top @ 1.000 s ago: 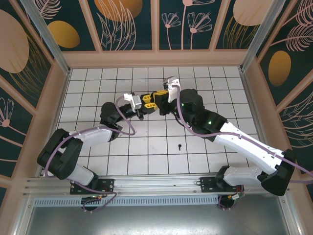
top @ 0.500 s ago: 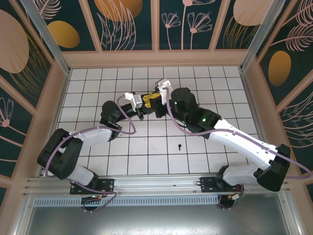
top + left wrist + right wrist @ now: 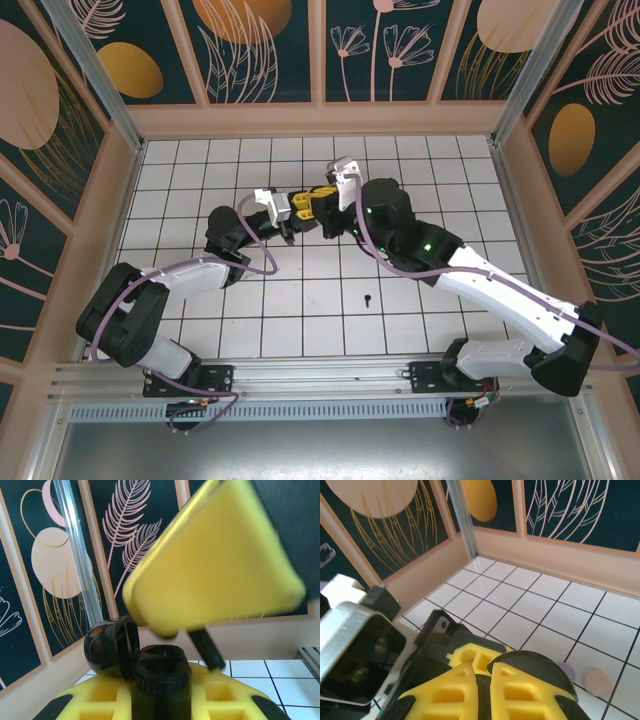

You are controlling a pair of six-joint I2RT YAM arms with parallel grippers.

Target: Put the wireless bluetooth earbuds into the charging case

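As the top camera sees it: the right gripper [image 3: 318, 200] went in at the left gripper [image 3: 292, 208], then came back a little. The left one stayed put. They are nose to nose above the tiled floor [image 3: 200, 180].
What that means: I think the right arm is lining up to push an earbud in. The job does not look done yet.
Loose earbud: one black earbud [image 3: 368, 299] lies on that floor, on the near side, well apart from both grippers.
Left wrist camera: the left gripper [image 3: 162, 697] is clamped on the black charging case [image 3: 161, 672]. Its lid [image 3: 112, 647] is flipped open. The right gripper's yellow finger [image 3: 215, 555] hangs just above the case. A thin black stick [image 3: 204, 647] pokes out below that finger, just beside the case's top. It may be an earbud stem, but I cannot tell.
Right wrist camera: the right gripper [image 3: 479, 692] has its fingers pressed together. A lilac disc [image 3: 565, 670] and a pink disc [image 3: 597, 680] lie on the floor beyond.
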